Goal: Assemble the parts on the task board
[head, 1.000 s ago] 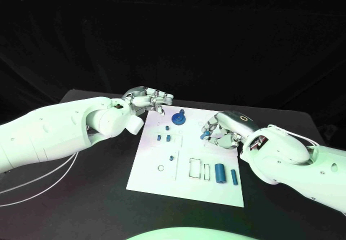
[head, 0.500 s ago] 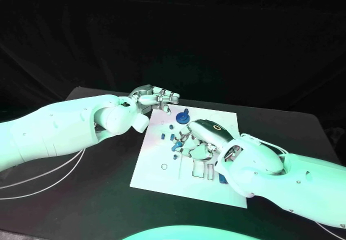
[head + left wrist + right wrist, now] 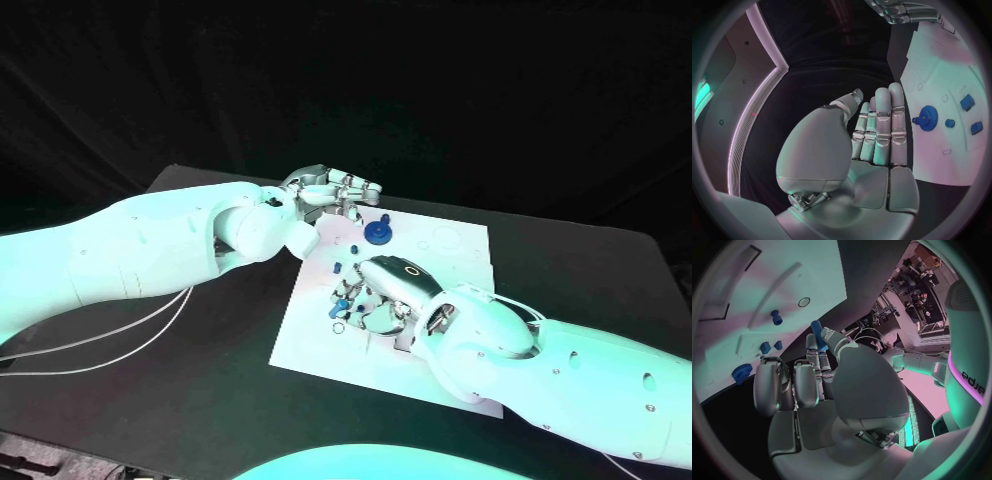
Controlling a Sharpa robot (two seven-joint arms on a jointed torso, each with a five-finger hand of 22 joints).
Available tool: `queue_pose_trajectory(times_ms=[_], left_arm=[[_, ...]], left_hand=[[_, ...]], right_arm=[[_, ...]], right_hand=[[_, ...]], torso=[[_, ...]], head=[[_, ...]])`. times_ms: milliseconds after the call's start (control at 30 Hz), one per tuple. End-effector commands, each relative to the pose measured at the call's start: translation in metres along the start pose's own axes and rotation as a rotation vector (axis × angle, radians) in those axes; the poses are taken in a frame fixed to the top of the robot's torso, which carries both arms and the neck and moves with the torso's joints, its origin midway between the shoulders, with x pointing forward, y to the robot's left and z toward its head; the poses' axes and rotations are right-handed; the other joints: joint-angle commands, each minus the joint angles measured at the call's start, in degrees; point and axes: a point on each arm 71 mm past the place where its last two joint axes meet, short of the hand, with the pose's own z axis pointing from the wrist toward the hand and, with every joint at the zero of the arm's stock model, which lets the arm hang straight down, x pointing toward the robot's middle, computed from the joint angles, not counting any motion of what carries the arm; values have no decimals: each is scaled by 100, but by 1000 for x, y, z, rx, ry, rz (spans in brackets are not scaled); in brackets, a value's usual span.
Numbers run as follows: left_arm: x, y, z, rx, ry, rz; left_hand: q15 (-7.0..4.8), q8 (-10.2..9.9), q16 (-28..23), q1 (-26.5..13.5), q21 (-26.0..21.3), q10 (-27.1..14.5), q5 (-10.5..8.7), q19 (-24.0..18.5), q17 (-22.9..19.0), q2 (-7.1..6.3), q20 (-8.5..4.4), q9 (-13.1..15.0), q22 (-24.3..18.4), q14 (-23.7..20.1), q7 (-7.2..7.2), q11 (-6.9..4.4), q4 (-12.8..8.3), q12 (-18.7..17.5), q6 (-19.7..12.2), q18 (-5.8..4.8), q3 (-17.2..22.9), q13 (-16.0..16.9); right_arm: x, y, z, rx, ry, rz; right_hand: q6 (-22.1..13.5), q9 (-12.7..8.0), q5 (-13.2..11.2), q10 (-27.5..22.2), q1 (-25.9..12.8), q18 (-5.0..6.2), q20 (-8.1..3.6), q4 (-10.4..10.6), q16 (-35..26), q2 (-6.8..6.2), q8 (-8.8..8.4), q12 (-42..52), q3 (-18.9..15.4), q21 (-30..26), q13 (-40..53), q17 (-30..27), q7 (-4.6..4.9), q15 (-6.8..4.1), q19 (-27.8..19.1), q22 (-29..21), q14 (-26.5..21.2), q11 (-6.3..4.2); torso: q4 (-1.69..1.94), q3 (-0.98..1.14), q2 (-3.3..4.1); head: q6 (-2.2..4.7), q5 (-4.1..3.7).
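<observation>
while right hand (image 3: pixel 814 385) pinches blue part (image 3: pixel 817 335) above task board (image 3: pixel 454 262), left hand (image 3: pixel 873 135) flat, fingers together.

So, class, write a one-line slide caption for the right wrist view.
Right hand pinches a small blue part above the white task board, where other blue parts lie.

Gear (image 3: pixel 375 233) on task board (image 3: pixel 454 260)

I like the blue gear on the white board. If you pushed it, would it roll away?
Probably not: the blue gear lies flat on the task board, so it would likely slide. It looks like stiff plastic, probably light. Tipped on edge, it might roll.
</observation>
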Motion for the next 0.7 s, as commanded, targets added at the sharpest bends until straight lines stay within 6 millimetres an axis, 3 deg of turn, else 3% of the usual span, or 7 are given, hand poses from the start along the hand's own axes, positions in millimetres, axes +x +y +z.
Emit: queue_pose_trajectory(times_ms=[33,367,700], left_arm=[[3,-1,1,9,16,-9],[4,-1,2,6,20,-9],[5,-1,2,5,22,-10]], left_hand=[[8,-27,-22,-42,-20,-48,2,16,-5,35,30,-8,-9,-23,-14,-1,-6,25,-29,74,-44,9],[8,-23,-21,-43,-25,-46,1,19,-7,40,31,-7,-13,-24,-16,-2,-3,32,-26,74,-52,11],[8,-23,-21,-43,-25,-46,1,19,-7,40,31,-7,-13,-24,-16,-2,-3,32,-26,74,-52,11]], right_arm=[[5,0,2,-19,38,-20],[14,-6,5,16,104,-57],[18,-7,6,26,126,-67]], right_hand=[[-17,10,38,8,-50,-40,1,17,35,15,19,-32,-15,4,3,10,26,-12,52,881,233,16],[-30,12,43,-2,-65,-36,3,25,26,15,10,-42,-20,-17,3,-6,34,-7,43,874,230,24],[-32,14,47,-4,-67,-37,4,26,27,20,8,-45,-19,-13,4,-5,34,-5,45,877,230,25]], torso=[[-2,6,10],[-20,4,8],[-8,7,6]], head=[[-21,31],[-65,66],[-82,63]])
